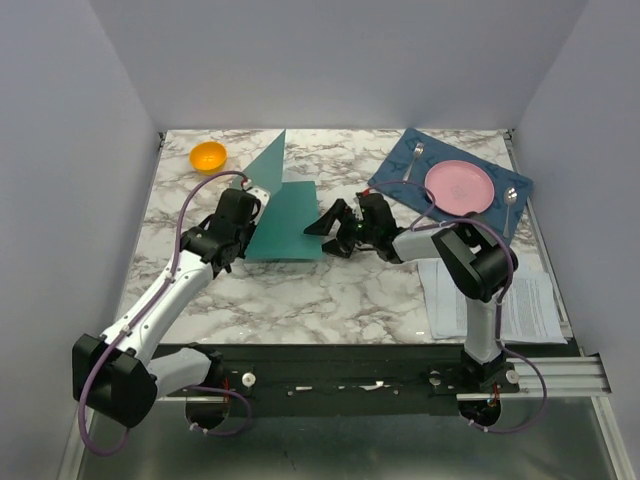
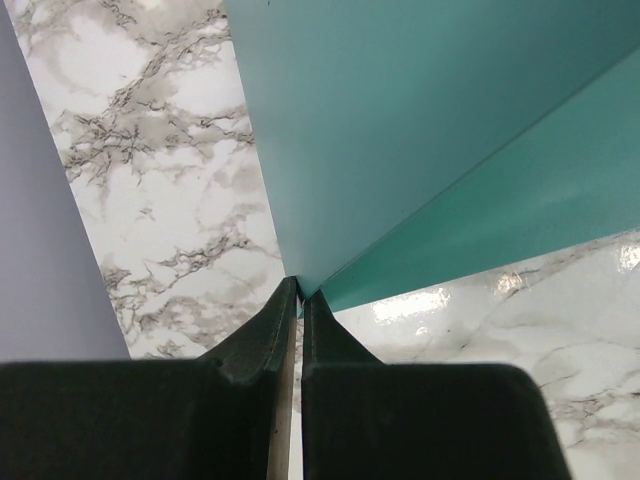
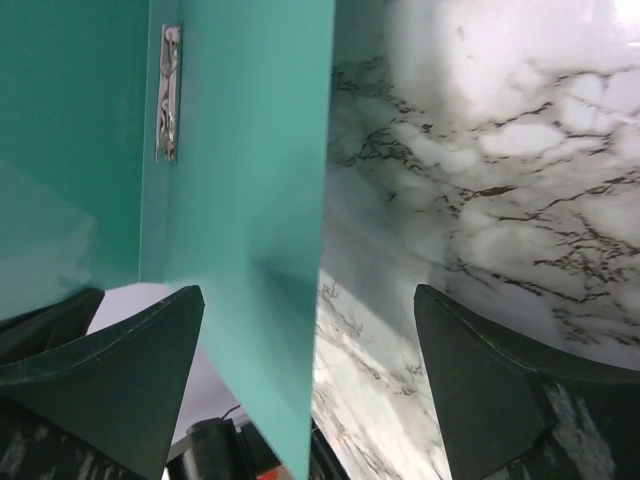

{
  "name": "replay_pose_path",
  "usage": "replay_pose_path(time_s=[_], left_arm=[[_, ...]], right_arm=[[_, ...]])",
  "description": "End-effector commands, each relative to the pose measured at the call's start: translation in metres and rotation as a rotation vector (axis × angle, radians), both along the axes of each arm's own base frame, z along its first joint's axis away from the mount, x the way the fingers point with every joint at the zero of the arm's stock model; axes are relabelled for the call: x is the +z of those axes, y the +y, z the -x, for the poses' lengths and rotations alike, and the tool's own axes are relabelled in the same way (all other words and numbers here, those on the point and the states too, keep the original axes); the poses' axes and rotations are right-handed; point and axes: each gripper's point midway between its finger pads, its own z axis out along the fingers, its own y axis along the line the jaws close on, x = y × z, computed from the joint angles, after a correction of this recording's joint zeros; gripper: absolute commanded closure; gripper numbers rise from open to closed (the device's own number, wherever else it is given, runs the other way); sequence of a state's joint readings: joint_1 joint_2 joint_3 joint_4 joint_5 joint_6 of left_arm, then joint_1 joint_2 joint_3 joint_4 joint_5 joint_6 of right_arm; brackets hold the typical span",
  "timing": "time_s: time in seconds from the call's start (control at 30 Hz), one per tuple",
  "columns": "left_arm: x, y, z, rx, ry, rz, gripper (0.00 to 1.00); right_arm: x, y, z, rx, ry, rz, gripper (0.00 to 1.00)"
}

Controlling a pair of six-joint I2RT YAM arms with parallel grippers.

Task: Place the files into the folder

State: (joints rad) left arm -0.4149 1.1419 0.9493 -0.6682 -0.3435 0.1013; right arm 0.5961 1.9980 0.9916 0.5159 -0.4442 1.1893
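Files lie flat on the counter at its right near edge, well to the right of the right fingers, which gape wide beside the folder. The left fingers pinch its raised cover open. The right arm is nearer.

Far off on my left, an orange bowl sits on the marble table, near its back edge. Over on my right, a dark blue placemat lies askew, a pink plate on it, a fork left of the plate, a spoon to its right.
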Motion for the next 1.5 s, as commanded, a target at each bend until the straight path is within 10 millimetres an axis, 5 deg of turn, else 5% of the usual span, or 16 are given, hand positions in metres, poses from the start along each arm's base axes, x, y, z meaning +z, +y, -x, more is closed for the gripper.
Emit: replay_pose_path(time_s=[0.0, 0.3, 0.43, 0.47, 0.5, 0.57, 0.6, 0.9, 0.97, 1.0, 1.07, 1.13, 1.33, 1.47], left_arm=[[0.000, -0.006, 0.011, -0.011, 0.024, 0.045, 0.90], [0.005, -0.023, 0.022, -0.080, 0.046, 0.137, 0.88], [0.015, -0.031, 0.027, -0.132, 0.024, 0.182, 0.84], [0.017, -0.033, 0.028, -0.139, 0.020, 0.196, 0.80], [0.020, -0.035, 0.029, -0.148, 0.015, 0.207, 0.78], [0.023, -0.039, 0.031, -0.158, 0.013, 0.233, 0.75], [0.025, -0.039, 0.031, -0.154, 0.008, 0.240, 0.75], [0.027, -0.020, 0.027, -0.065, -0.053, 0.221, 0.66], [0.032, -0.017, 0.027, -0.059, -0.070, 0.224, 0.48], [0.035, -0.014, 0.026, -0.056, -0.086, 0.210, 0.42], [0.043, -0.008, 0.026, -0.045, -0.118, 0.195, 0.23], [0.057, -0.002, 0.025, -0.040, -0.166, 0.183, 0.16], [0.084, 0.004, 0.022, -0.054, -0.243, 0.161, 0.11], [0.092, 0.002, 0.020, -0.082, -0.250, 0.154, 0.10]], right_arm=[[0.012, 0.012, -0.002, 0.016, -0.015, -0.079, 0.08], [0.038, 0.030, -0.010, 0.034, -0.047, -0.142, 0.35], [0.041, 0.021, -0.004, 0.031, -0.057, -0.085, 0.67], [0.056, 0.016, -0.002, 0.040, -0.116, -0.059, 0.74], [0.045, 0.008, 0.004, 0.041, -0.079, 0.013, 0.80], [0.064, -0.006, 0.004, 0.038, -0.170, 0.108, 0.94], [0.055, -0.018, 0.011, 0.041, -0.139, 0.186, 0.99], [0.134, -0.072, 0.029, 0.113, -0.449, 0.460, 0.99], [0.138, -0.082, 0.038, 0.165, -0.466, 0.537, 0.99], [0.157, -0.080, 0.035, 0.169, -0.502, 0.537, 0.99], [0.152, -0.087, 0.041, 0.212, -0.486, 0.631, 0.99], [0.159, -0.083, 0.049, 0.241, -0.495, 0.681, 0.99], [0.153, -0.081, 0.061, 0.182, -0.422, 0.630, 0.99], [0.117, -0.098, 0.078, 0.095, -0.291, 0.630, 0.99]])
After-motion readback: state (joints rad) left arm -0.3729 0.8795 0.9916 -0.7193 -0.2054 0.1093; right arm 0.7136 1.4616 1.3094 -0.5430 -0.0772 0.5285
